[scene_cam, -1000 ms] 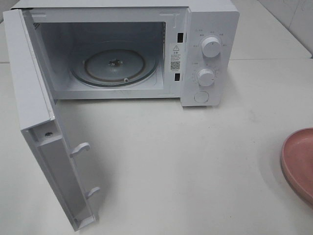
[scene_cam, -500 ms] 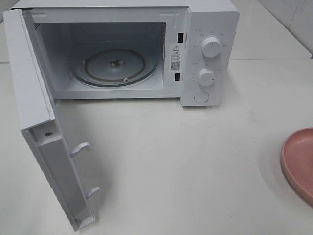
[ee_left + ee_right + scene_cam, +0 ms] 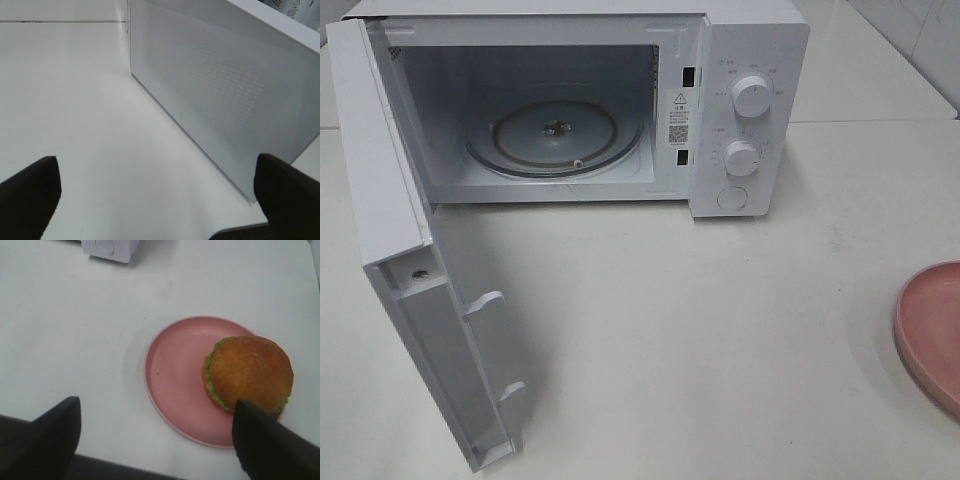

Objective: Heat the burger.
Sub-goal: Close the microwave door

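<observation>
The burger (image 3: 248, 373) sits on the pink plate (image 3: 172, 375), off-centre on it, its golden bun up and a fringe of green lettuce showing along one edge. Only my right wrist camera shows it; from the high camera I see just a slice of the plate (image 3: 932, 330) at the right edge of the table (image 3: 720, 330), and the burger falls outside that view.

My right gripper (image 3: 155, 440) hangs above the table with its two dark fingers spread wide apart and nothing between them; one fingertip (image 3: 260, 440) overlaps the burger's near edge in that view, though I cannot tell whether it touches.

My left gripper (image 3: 157, 195) is likewise spread wide and holds nothing, hovering beside the perforated white outer face of the microwave's door (image 3: 220, 95). Neither gripper appears in the high view.

That view alone shows the microwave (image 3: 620, 100) at the far left of the table, its door (image 3: 410, 270) swung out toward the near side, the glass turntable (image 3: 555, 133) bare inside, and two knobs (image 3: 751, 96) on the right panel.
</observation>
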